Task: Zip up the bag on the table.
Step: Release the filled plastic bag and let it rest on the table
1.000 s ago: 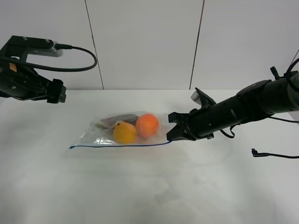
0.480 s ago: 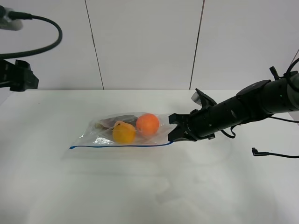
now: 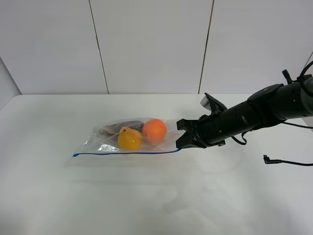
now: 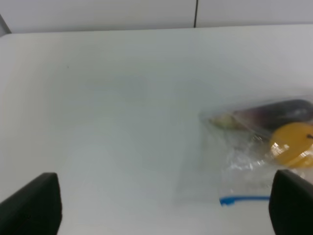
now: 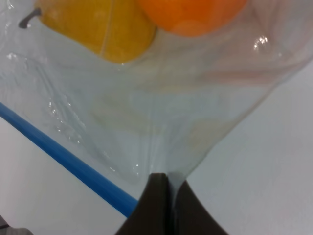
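Observation:
The clear bag (image 3: 110, 141) lies flat on the white table (image 3: 146, 200), with an orange fruit (image 3: 154, 130), a yellow fruit (image 3: 129, 139) and a dark one inside. Its blue zipper strip (image 3: 124, 152) runs along the near edge. My right gripper (image 3: 182, 139) is shut on the bag's right end, by the strip's end; the right wrist view shows its closed tips (image 5: 166, 196) pinching the plastic (image 5: 146, 122) next to the strip (image 5: 68, 159). My left gripper (image 4: 164, 203) is open and empty, above the table to the left of the bag (image 4: 244, 161), and is out of the exterior high view.
A loose black cable (image 3: 286, 162) lies on the table at the right. A white panelled wall (image 3: 151, 44) stands behind the table's far edge.
The left arm has pulled away up and to the left and has left the exterior high view. The right gripper and the bag have not moved.

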### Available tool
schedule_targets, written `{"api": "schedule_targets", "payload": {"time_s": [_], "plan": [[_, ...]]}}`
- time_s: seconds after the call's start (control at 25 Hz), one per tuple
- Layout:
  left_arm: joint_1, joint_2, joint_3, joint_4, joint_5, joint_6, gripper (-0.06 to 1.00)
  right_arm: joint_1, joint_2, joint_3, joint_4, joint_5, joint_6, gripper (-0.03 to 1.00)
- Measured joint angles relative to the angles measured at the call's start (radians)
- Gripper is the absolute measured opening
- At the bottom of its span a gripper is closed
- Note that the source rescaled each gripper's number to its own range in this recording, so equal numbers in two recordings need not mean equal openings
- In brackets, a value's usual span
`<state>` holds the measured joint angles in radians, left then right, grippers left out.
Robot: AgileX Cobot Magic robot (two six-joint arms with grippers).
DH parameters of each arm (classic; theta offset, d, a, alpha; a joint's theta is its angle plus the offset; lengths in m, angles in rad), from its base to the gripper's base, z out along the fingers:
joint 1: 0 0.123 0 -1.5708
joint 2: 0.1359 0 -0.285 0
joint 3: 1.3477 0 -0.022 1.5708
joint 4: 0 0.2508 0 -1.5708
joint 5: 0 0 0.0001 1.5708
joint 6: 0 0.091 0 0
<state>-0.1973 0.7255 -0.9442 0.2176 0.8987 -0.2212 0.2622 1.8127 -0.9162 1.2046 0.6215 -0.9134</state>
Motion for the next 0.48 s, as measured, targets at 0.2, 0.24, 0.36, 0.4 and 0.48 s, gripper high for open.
{"api": "schedule_targets", "payload": {"time_s": [0.2,0.24,0.36,0.4,0.48], "plan": [[0.000,-0.157,0.051,-0.045,0.088,0.000,1.00,0.000,0.000,0.000,-0.006,0.000,0.000,0.00],[0.000,-0.191,0.060,-0.051,0.103,0.000,1.00,0.000,0.000,0.000,-0.006,0.000,0.000,0.00],[0.000,-0.283,0.082,-0.072,0.141,0.000,1.00,0.000,0.000,0.000,-0.007,0.000,0.000,0.00],[0.000,-0.313,0.090,-0.072,0.151,0.000,1.00,0.000,0.000,0.000,-0.008,0.000,0.000,0.00],[0.000,-0.366,0.109,-0.072,0.163,0.000,1.00,0.000,0.000,0.000,-0.013,0.000,0.000,0.00]]}}
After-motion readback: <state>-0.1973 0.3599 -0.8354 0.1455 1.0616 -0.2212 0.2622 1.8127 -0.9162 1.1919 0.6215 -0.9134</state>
